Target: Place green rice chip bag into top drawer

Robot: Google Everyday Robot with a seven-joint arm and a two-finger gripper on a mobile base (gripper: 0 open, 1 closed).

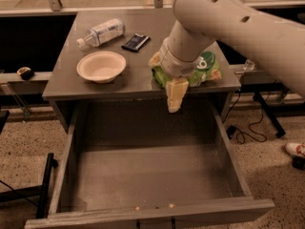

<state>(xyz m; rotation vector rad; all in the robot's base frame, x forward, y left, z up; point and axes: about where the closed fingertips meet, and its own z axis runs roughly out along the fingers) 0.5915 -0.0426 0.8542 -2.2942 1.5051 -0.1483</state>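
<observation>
The green rice chip bag (208, 68) lies on the table top near its front right edge, partly covered by my arm. My gripper (171, 92) hangs at the bag's left end, right at the table's front edge and above the back of the drawer. The top drawer (152, 175) is pulled wide open below the table, and its flat grey bottom is bare.
A white bowl (101, 66) sits at the front left of the table (143, 20). A lying water bottle (101, 32) and a small dark blue wrapper (136, 42) are behind it. Cables (245, 128) and a shoe (296, 149) lie on the floor at right.
</observation>
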